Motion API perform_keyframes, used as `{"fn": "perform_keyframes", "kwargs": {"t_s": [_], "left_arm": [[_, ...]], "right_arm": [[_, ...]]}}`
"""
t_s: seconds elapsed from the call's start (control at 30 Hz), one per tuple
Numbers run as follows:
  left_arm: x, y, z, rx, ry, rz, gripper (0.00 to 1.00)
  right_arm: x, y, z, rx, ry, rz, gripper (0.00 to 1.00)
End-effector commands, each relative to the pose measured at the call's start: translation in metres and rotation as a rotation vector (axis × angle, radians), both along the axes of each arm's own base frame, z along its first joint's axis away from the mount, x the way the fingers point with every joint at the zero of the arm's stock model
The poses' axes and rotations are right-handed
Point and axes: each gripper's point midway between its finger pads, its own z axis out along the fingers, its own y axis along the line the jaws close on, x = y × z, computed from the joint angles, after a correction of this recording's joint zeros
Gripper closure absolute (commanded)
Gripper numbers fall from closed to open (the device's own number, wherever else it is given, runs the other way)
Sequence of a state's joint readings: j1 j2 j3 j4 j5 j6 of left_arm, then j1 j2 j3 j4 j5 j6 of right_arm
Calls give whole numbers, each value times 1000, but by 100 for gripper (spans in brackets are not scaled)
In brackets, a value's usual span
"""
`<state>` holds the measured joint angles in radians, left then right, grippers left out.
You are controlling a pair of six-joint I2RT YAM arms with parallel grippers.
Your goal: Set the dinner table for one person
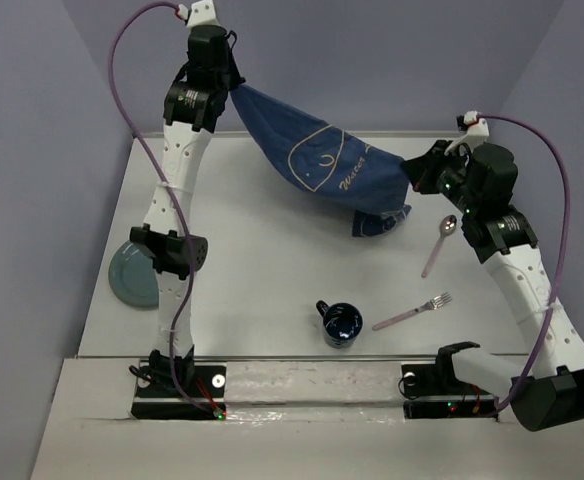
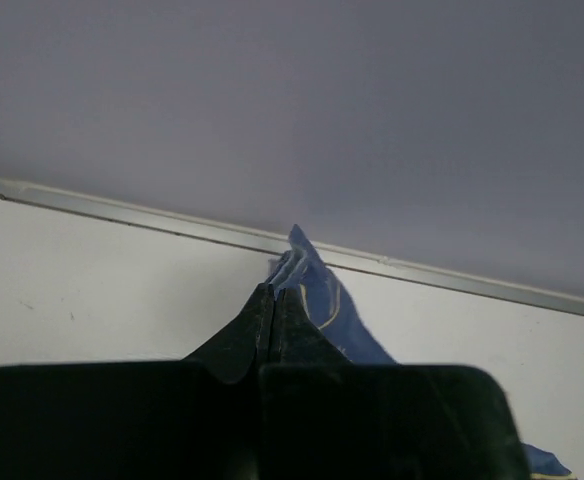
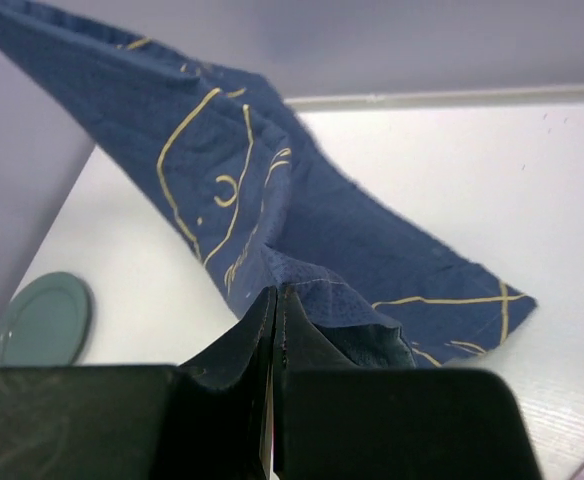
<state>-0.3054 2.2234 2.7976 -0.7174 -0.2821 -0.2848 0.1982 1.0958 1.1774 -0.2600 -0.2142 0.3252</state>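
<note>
A blue cloth placemat (image 1: 317, 160) with pale line drawings hangs stretched between my two grippers above the white dinner table (image 1: 272, 270). My left gripper (image 1: 234, 88) is shut on its far left corner, seen in the left wrist view (image 2: 274, 290) with cloth (image 2: 317, 290) past the tips. My right gripper (image 1: 412, 172) is shut on the right corner, seen in the right wrist view (image 3: 276, 292) with the placemat (image 3: 272, 190) sagging beyond. A loose end (image 1: 377, 220) droops to the table.
A grey-green plate (image 1: 134, 275) lies at the table's left edge, also in the right wrist view (image 3: 37, 320). A dark blue mug (image 1: 340, 322) stands near the front middle. A pink-handled fork (image 1: 412, 312) and spoon (image 1: 439, 243) lie at the right. Lilac walls surround the table.
</note>
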Motion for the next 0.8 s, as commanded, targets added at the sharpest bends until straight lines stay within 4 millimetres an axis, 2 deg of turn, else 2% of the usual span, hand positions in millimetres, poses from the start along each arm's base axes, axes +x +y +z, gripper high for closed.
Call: {"fn": "perform_keyframes", "kwargs": {"t_s": [0.0, 0.03, 0.1, 0.13, 0.17, 0.2, 0.23, 0.27, 0.3, 0.33, 0.37, 0.4, 0.5, 0.53, 0.63, 0.67, 0.77], "left_arm": [[-44, 9, 61, -5, -88, -45, 100], [-64, 14, 85, -13, -130, -54, 100], [-83, 22, 107, -13, -175, -58, 100], [-106, 25, 112, -32, -175, -95, 100], [-113, 35, 134, -60, -262, -97, 100], [-135, 39, 123, -60, -253, -109, 100], [-141, 42, 131, -67, -307, -102, 100], [-151, 45, 123, -63, -290, -102, 100], [-149, 45, 99, -55, -254, -99, 100], [-168, 50, 106, -62, -283, -94, 100], [-173, 53, 104, -68, -297, -88, 100], [-186, 60, 87, -61, -278, -65, 100], [-204, 72, 74, -84, -305, -21, 100], [-216, 75, 62, -90, -301, -16, 100], [-233, 77, 50, -135, -320, -18, 100], [-238, 78, 55, -151, -347, -20, 100], [-259, 80, 75, -190, -417, -36, 100]], "right_arm": [[-9, -6, 46, -23, -101, -19, 100], [-10, -4, 46, -20, -100, -5, 100], [-10, 1, 43, -17, -87, 22, 100], [-9, 2, 40, -18, -81, 25, 100], [-10, 2, 40, -18, -83, 31, 100], [-10, 3, 40, -22, -84, 34, 100], [-9, 2, 40, -32, -88, 34, 100], [-9, 2, 40, -36, -88, 34, 100], [-8, 3, 38, -41, -84, 40, 100], [-8, 3, 38, -45, -83, 45, 100], [-8, 3, 38, -47, -82, 41, 100], [-7, 1, 36, -48, -76, 33, 100], [-10, -5, 35, -50, -72, -2, 100], [-13, -7, 39, -49, -81, -12, 100], [-32, -17, 70, -31, -156, -45, 100], [-45, -19, 92, -19, -207, -46, 100], [-66, -25, 125, -4, -284, -59, 100]]}}
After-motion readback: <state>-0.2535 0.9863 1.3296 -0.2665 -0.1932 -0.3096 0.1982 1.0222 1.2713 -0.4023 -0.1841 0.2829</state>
